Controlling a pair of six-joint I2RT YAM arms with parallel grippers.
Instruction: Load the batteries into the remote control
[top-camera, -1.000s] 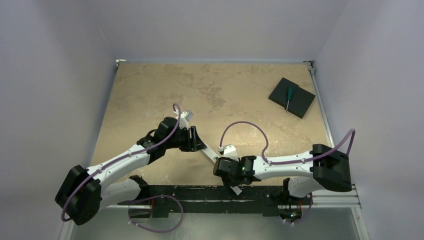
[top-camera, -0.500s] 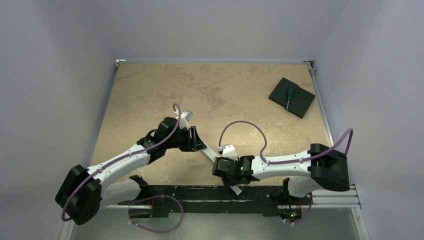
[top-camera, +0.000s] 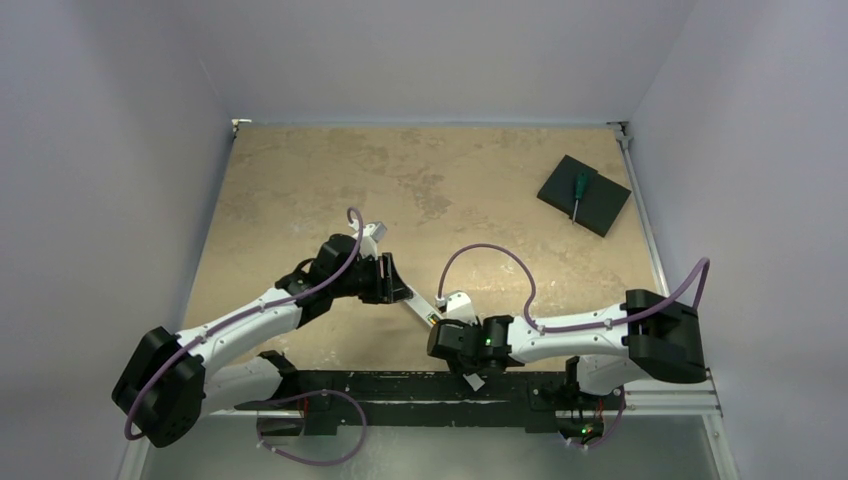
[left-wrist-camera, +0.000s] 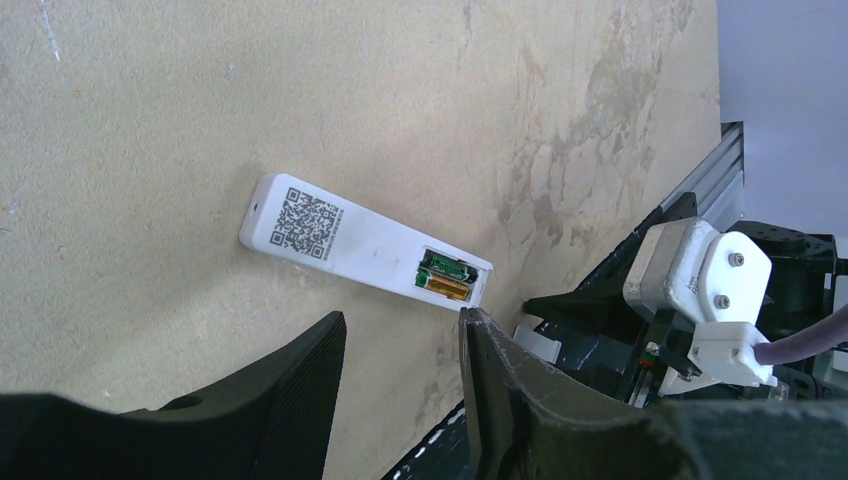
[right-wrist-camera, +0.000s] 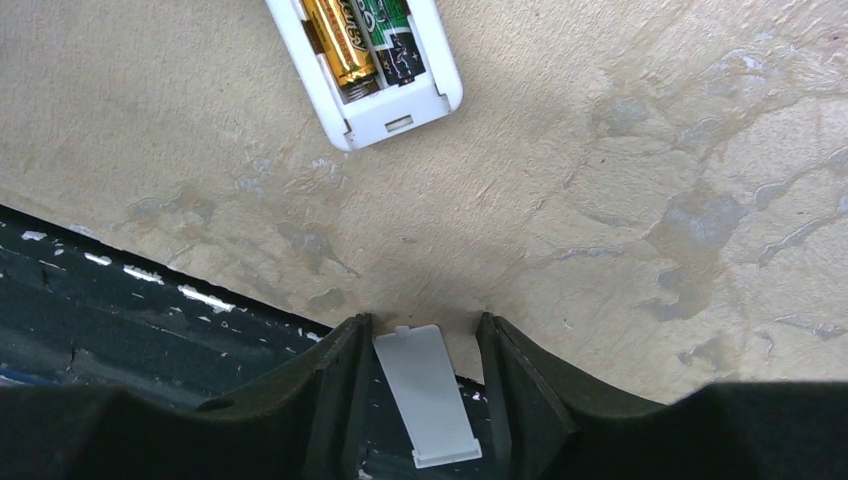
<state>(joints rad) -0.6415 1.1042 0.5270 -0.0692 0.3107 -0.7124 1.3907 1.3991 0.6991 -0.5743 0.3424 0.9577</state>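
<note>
Right claw (right-wrist-camera: 420, 325) flanking flat white cover (right-wrist-camera: 425, 400), 2 cylindrical batteries (right-wrist-camera: 342, 45)

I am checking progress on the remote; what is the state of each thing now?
remote control: lying face down, compartment uncovered.
batteries: both seated in the compartment.
battery cover: off, between right gripper's open fingers.
left gripper: open, empty.
right gripper: part open around the battery cover.
screwdriver: lying on black pad.

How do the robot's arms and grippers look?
The left arm and right arm have white links and black joints, each with a purple cable. The left gripper and right gripper each have two black, tapered fingers. The right wrist has a green light.
</note>
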